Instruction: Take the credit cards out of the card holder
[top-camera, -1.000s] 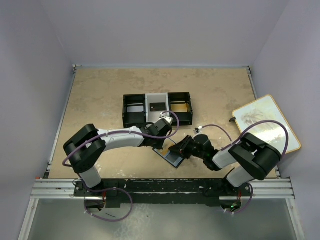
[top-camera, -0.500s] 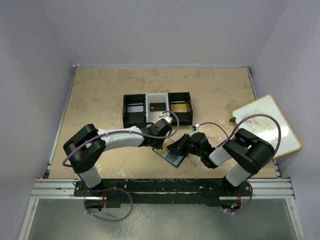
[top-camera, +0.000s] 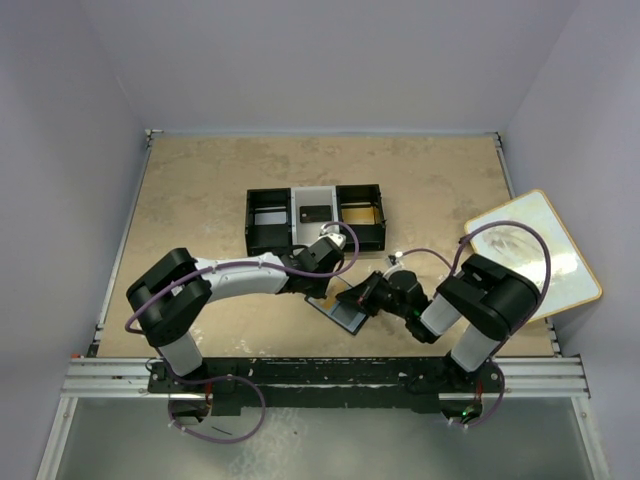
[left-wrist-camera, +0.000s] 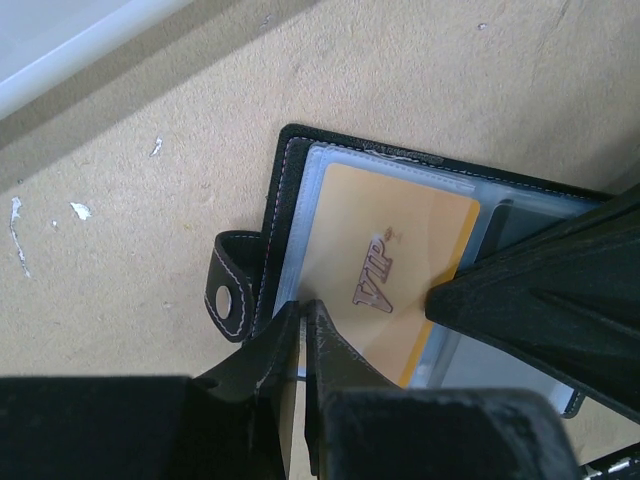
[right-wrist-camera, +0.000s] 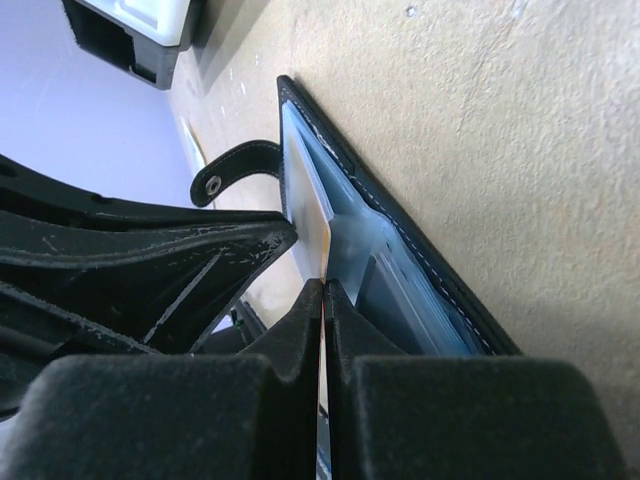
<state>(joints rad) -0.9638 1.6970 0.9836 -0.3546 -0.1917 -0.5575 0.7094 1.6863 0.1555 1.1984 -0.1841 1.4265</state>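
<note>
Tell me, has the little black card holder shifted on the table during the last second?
No. The card holder lies where it did, just as far in front of the three-compartment tray.

The one readable text is "VIP", in slanted, raised brownish capitals with a tiny unreadable mark at the upper end. It stands on the gold-tan rectangular plastic card (left-wrist-camera: 385, 270), which lies behind a clear sleeve of the open black bifold wallet (left-wrist-camera: 288, 190). The letters run diagonally across the card's face. Elsewhere, in all three views, no lettering can be made out.
</note>
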